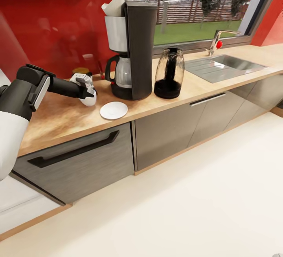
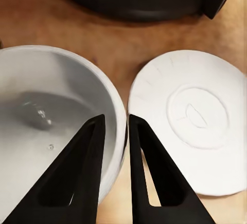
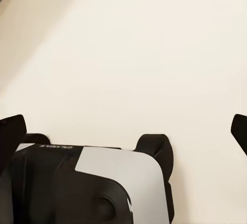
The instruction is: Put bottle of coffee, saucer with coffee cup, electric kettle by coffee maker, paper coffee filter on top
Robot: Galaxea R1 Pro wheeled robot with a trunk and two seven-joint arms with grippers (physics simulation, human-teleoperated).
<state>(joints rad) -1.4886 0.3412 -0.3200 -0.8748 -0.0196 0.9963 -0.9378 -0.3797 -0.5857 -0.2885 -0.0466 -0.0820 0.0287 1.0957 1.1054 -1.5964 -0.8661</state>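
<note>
Coffee maker (image 1: 133, 48) on surface (image 1: 63, 117), paper filter (image 1: 114, 5) on top. Kettle (image 1: 169, 73) just right of it. Saucer (image 1: 113, 110) near its front, bare. Yellow-lidded coffee jar (image 1: 81, 70) behind left hand (image 1: 87, 90).

Left: cup onto saucer.

Left hand closed on cup (image 2: 56, 126) rim, one finger (image 2: 82, 172) inside, one outside. Cup just left of saucer, not over it.

Right hand (image 3: 123, 131) spread wide, holds nothing, over floor.

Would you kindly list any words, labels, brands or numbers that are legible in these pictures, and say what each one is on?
No text can be read with confidence.
Robot body: a small line of dark print near its top edge, too small and blurred to read.
Coffee maker, electric kettle, saucer: no lettering seen; the saucer has only a faint embossed mark.
</note>
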